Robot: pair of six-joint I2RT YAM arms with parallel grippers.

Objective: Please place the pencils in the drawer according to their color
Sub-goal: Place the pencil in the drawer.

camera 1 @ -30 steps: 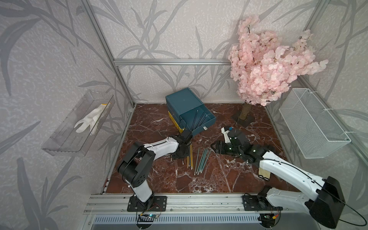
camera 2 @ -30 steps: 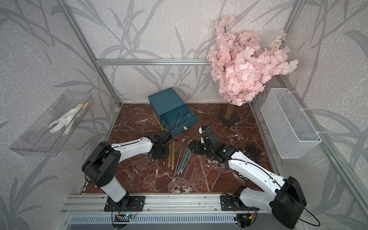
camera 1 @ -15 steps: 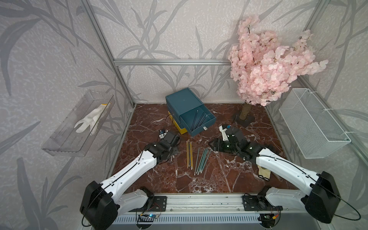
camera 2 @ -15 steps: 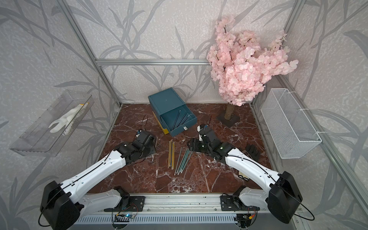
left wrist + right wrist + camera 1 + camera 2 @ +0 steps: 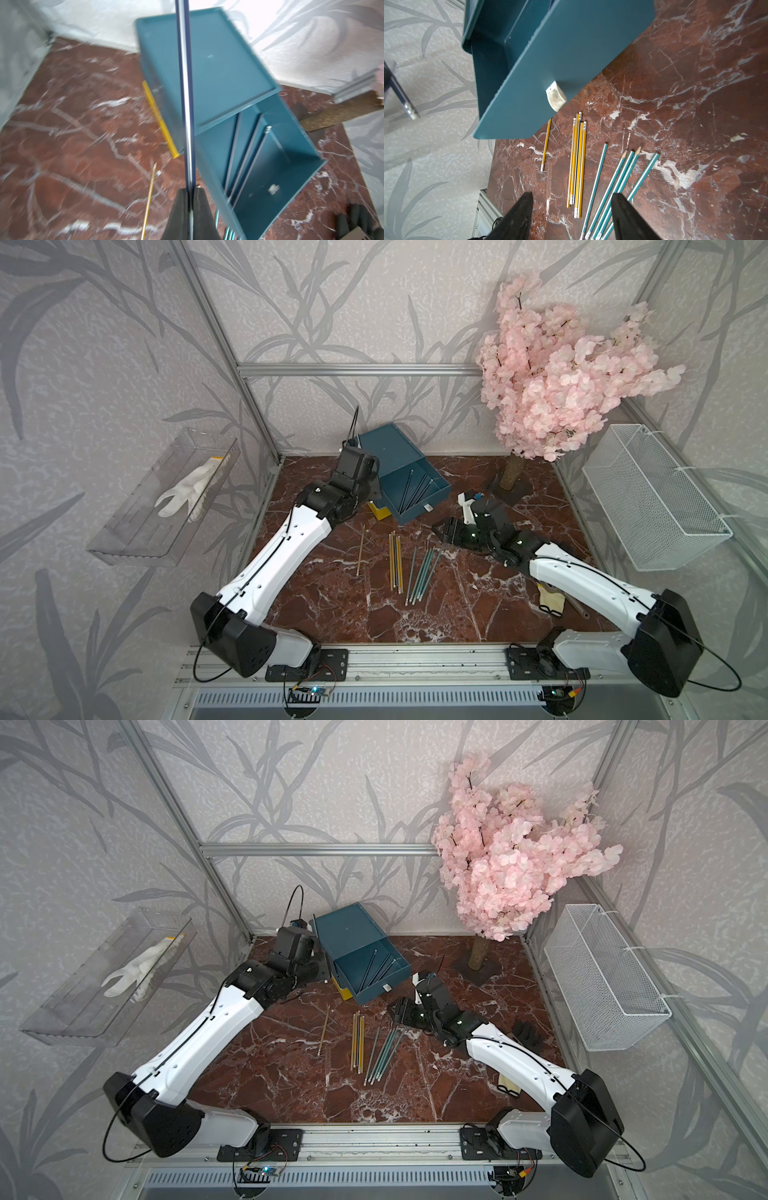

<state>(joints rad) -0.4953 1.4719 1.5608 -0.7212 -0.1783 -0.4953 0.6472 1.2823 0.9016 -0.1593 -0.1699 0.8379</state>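
Note:
The teal drawer [image 5: 388, 445] box stands at the back of the marble floor, its top tier pulled out with three dark pencils [image 5: 415, 489] lying inside; a yellow tier [image 5: 380, 511] peeks out below. My left gripper [image 5: 191, 191] is raised beside the box's left side, shut on a dark navy pencil [image 5: 186, 83] that juts out over the box. On the floor lie one lone yellow pencil [image 5: 360, 549], a yellow bundle [image 5: 395, 560] and several teal pencils [image 5: 424, 572]. My right gripper [image 5: 571, 207] hovers open over the teal and yellow pencils, holding nothing.
A pink blossom tree [image 5: 552, 377] stands at the back right. A white wire basket [image 5: 652, 497] hangs on the right wall, and a clear tray [image 5: 137, 539] holding a white glove is on the left wall. A dark glove [image 5: 528, 1031] lies near the right arm.
My left arm rose from the floor beside the pencils and swung back to the drawer's left side, carrying the dark pencil. The right arm barely shifted.

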